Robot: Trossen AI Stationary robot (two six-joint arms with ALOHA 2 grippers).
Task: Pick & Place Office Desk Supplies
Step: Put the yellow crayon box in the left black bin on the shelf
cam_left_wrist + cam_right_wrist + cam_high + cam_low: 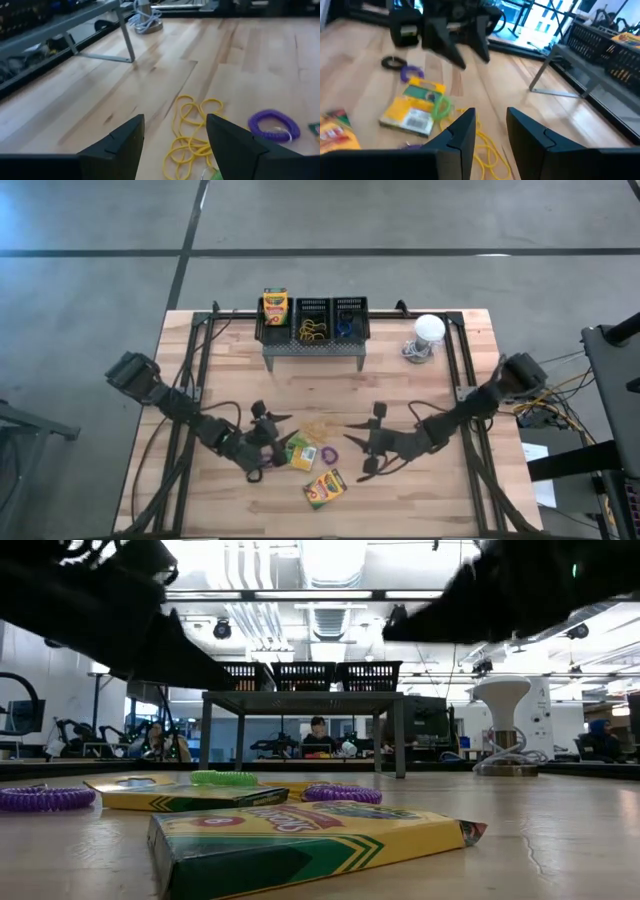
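While both hover apart, yellow loops [318, 427] lie between left fingers [172, 145], part-open, empty, and right fingers [490, 131], part-open, empty.

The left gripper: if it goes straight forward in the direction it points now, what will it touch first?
Probably the tangle of yellow loops on the table, lying right ahead between the open fingers of the left gripper. The purple loop lies off to one side. Depth is hard to judge.
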